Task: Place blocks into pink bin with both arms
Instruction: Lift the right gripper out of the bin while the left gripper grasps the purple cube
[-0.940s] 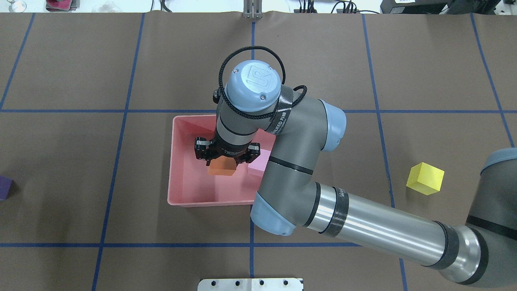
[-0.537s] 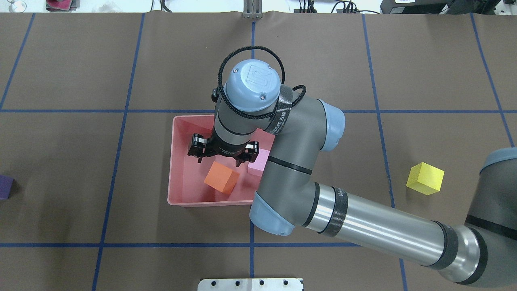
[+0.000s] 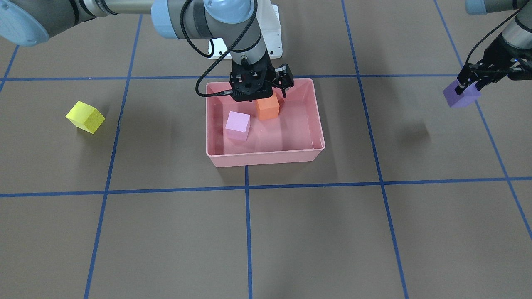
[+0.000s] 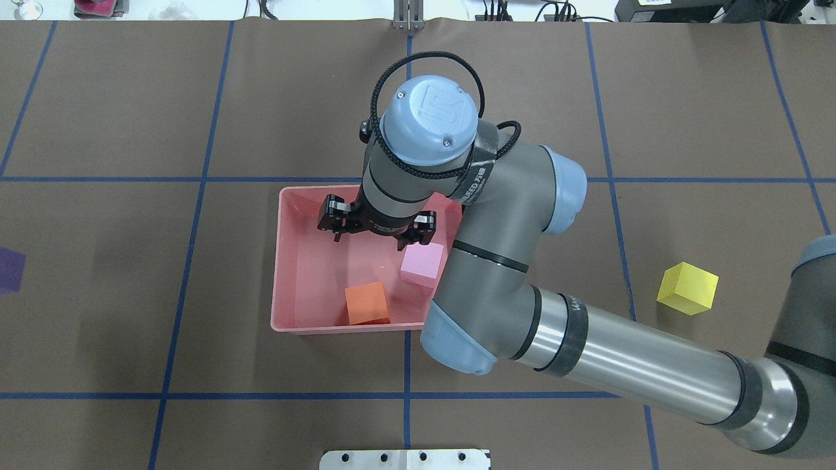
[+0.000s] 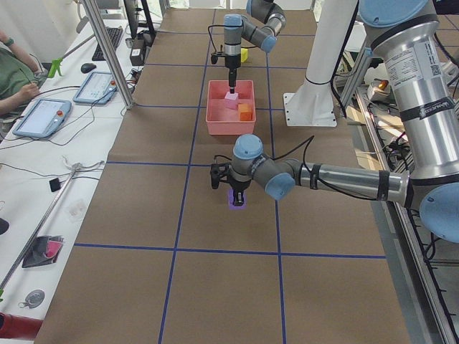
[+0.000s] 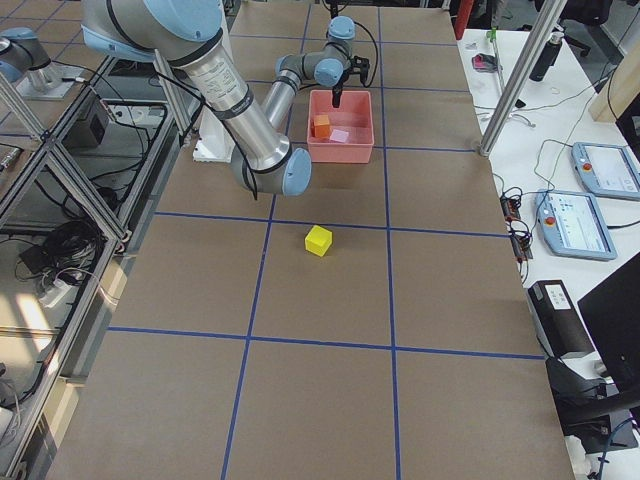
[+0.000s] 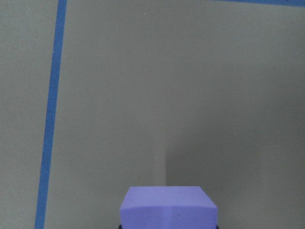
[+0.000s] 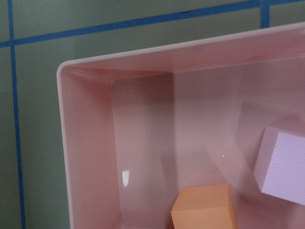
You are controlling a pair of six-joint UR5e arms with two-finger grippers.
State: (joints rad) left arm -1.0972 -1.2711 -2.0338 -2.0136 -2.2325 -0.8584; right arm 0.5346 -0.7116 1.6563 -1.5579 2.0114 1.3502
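One orange block (image 4: 367, 303) and one lilac block (image 4: 421, 264) lie in the pink bin (image 4: 285, 261) under the spread right gripper (image 4: 369, 242); the left gripper (image 3: 469, 87) clamps the purple block (image 3: 461, 96).

My right claw (image 4: 369, 243) hangs spread over the far part of the pink bin (image 4: 287, 261), my right arm above its right wall. Inside, the orange block (image 4: 367, 303) sits against the near wall and the pink block (image 4: 421, 264) by the right wall, leaving room on the left. Open bench (image 3: 374, 124) separates the bin from my left claw (image 3: 469, 88), clamped on the purple block (image 3: 460, 97).
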